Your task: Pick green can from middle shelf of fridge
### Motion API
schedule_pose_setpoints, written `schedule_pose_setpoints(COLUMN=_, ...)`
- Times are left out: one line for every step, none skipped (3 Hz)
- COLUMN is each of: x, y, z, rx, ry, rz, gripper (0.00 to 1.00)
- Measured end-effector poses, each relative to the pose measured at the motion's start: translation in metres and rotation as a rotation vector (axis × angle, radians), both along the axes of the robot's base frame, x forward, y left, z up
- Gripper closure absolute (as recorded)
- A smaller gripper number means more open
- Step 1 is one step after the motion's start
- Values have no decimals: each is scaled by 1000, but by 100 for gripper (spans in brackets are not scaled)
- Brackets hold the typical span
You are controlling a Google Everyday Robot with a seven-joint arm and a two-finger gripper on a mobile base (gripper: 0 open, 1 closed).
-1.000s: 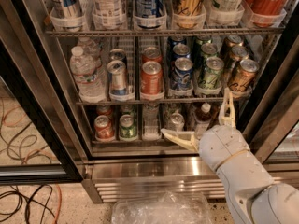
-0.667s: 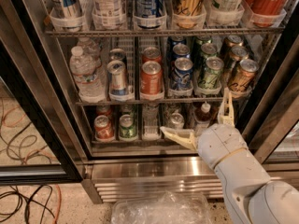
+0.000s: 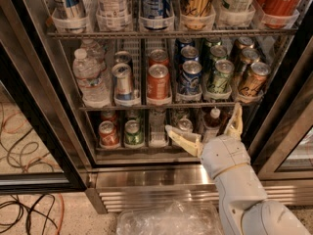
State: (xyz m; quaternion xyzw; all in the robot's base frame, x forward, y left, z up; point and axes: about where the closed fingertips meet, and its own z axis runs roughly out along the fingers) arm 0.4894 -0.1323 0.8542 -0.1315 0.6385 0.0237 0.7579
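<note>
The green can (image 3: 218,77) stands at the front of its lane on the middle shelf (image 3: 98,107) of the fridge (image 3: 30,112), right of centre in the frame. It is upright, so its long axis runs vertically, and its silver top faces up towards the camera. More cans line up behind it in the same lane. A blue can (image 3: 190,77) sits just beside it on the left of the frame and a bronze-brown can (image 3: 253,80) just beside it on the right, each in its own clear tray, so the room on either flank looks tight.

Below it, in the lower right-centre of the frame, the gripper (image 3: 204,120) hangs in front of the bottom rack, a whole shelf level lower than the can. Its fingers (image 3: 182,140) are spread wide apart and hold nothing. One reaches out to the left of the frame, the other points up and nearly meets the front bar of the middle shelf.

The relation that matters is that the can lies above the gap between the fingers and a little to the right, and also deeper into the fridge. In my judgement the next move calls for a rise and a small shift right. The fingers would need to straddle the can's sides across its upright axis before going in between the neighbours.
</note>
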Motion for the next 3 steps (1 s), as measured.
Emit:
schedule_pose_setpoints(x=0, y=0, z=0, rx=0, ry=0, rz=-2, gripper=0)
schedule_pose_setpoints(x=3, y=-14, z=-2, rx=46, ry=-13, rz=-50, gripper=0)
schedule_pose_setpoints(x=8, y=-40, z=-7, rx=89, ry=-32, rz=-130, gripper=0)
